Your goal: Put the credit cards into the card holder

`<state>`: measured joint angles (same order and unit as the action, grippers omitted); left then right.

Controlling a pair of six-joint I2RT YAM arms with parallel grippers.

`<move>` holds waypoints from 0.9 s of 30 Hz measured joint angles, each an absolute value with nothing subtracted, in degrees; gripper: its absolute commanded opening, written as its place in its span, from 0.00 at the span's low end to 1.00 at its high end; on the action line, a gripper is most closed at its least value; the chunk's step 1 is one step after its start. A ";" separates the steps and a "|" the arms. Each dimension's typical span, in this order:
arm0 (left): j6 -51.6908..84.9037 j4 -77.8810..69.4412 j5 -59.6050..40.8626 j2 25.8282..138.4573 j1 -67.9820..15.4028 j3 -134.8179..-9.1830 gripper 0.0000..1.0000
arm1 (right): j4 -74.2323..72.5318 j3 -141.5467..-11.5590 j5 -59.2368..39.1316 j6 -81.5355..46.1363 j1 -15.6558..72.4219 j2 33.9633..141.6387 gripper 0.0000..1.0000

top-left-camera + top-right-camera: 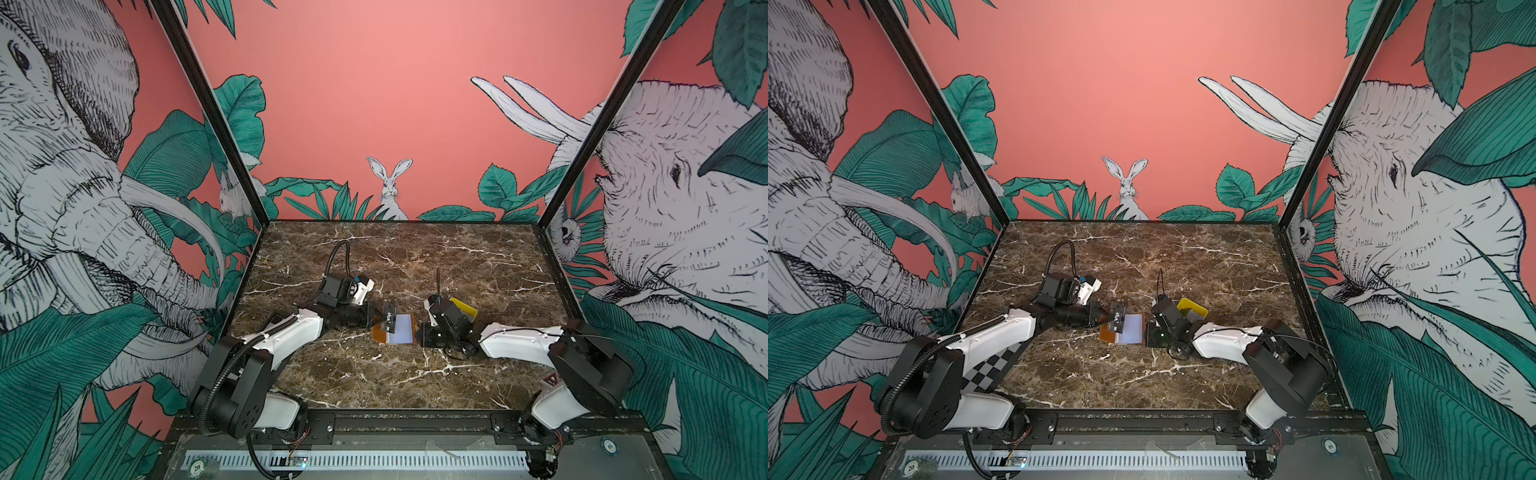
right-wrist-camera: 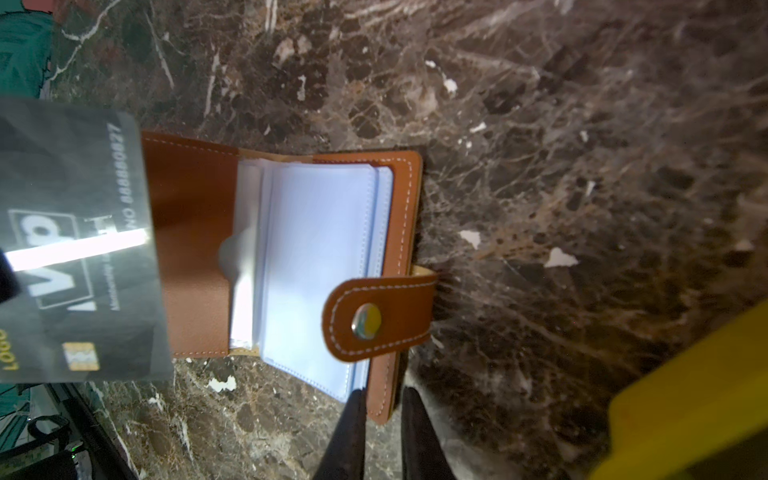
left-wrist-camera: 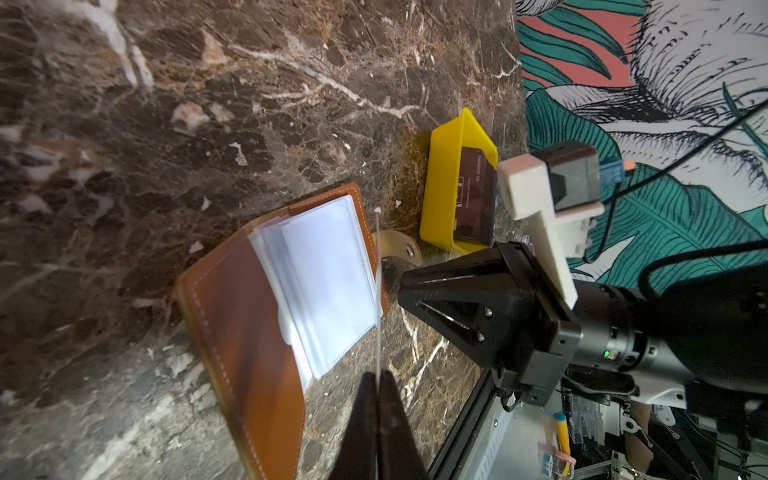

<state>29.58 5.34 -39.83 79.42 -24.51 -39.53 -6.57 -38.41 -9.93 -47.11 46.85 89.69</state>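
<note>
My left gripper (image 3: 378, 386): pressed together, pinching 1 Vip card (image 1: 390, 319) by its edge.
Vip card: dark grey with white lettering and a gold chip. It is held off the table (image 1: 374, 257) and tilted on edge. In both top views it hangs over the open card holder (image 1: 401, 330), about where the bare brown cover meets the sleeves. I cannot tell whether its lower edge touches them.
My right gripper (image 2: 384, 409): its 2 fingers stand narrowly apart, astride a corner of the card holder's sleeve-side cover. I cannot tell whether they actually press the leather.
Card holder: tan-brown and lying open on the marble between my 2 grippers. The bare cover is toward my left arm. The clear, bluish-white sleeves are fanned over the cover toward my right arm.
Snap tab (image 2: 382, 316): stands up from the outer edge of the sleeve-side cover, with the round metal snap showing.
Remaining cards (image 3: 473, 199): a dark stack leaning inside the yellow tray (image 3: 449, 166).
Yellow tray: on the table just beyond my right gripper, near the card holder but apart from it.
Sleeves: the top one looks empty in both wrist views.
</note>
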 measured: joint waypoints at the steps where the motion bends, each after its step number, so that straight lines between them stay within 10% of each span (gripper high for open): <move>1: 29.80 5.13 -39.81 79.42 -24.40 -39.22 0.02 | -6.61 -38.41 -9.96 -47.18 46.87 89.91 0.17; 27: 38.61 -6.00 -42.68 83.64 -25.04 -36.82 0.03 | -6.66 -40.18 -9.91 -47.09 46.96 93.62 0.09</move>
<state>38.61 -6.00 -42.68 83.64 -25.04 -36.82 -6.66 -40.18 -9.91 -47.09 46.96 93.62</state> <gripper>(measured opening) 0.045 0.095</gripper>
